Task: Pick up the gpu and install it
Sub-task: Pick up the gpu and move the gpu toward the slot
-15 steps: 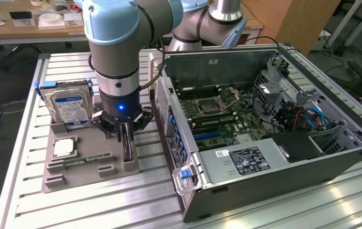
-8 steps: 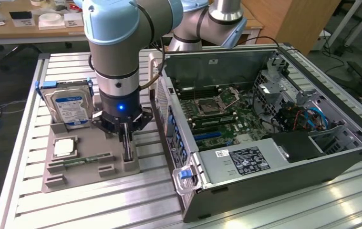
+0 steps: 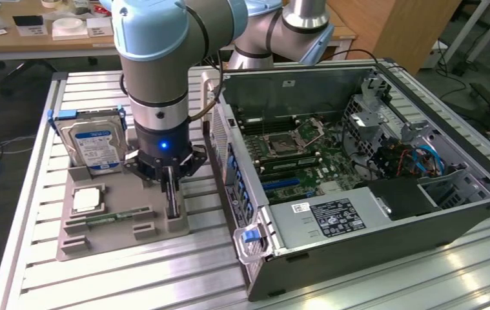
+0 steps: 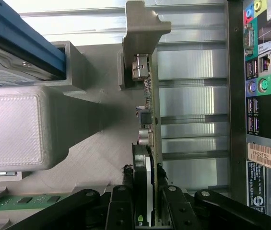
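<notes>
Gripper [image 3: 170, 184] [image 4: 146, 182]: lower left of exterior view, clenched on gpu [image 3: 173, 201] [image 4: 153, 96], one finger against each face.
Gpu: upright on edge in gray holder [image 3: 115, 240], just left of case [image 3: 357, 255].
Drive [image 3: 97, 147]: standing at holder's back; white-and-blue label, print unreadable.
Case writing: black supply label [image 3: 341, 216], too small to read; orange rear sticker [image 4: 261, 154], readable.

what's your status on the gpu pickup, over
gripper shut on gpu. gpu upright on edge in grey holder, not lifted. hard drive stands apart, nothing blocking.
</notes>
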Available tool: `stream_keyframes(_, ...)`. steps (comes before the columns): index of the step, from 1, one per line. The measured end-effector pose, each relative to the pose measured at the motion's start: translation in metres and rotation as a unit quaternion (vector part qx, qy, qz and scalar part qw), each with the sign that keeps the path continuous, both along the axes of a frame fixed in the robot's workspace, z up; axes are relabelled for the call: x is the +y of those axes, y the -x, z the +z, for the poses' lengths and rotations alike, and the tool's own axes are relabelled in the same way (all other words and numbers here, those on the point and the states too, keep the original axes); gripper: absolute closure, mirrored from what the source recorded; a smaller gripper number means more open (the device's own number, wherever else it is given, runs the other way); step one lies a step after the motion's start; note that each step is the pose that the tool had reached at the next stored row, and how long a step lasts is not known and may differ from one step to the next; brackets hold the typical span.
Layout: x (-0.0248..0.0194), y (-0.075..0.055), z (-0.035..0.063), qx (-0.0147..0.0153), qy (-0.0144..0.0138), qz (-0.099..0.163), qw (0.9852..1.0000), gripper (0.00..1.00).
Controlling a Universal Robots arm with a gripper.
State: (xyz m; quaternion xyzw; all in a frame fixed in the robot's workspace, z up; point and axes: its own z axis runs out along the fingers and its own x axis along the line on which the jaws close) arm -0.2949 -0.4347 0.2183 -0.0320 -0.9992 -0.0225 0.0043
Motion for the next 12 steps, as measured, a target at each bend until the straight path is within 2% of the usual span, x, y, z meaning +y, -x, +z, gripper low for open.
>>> stream_keyframes(7,0.0001,-0.0001,0.0003,-0.0002,-0.0002,0.000,1.0000,0.72)
stream_keyframes(12,0.0000,0.0000,0.0062,-0.0001,-0.0004,0.000,1.0000,0.72)
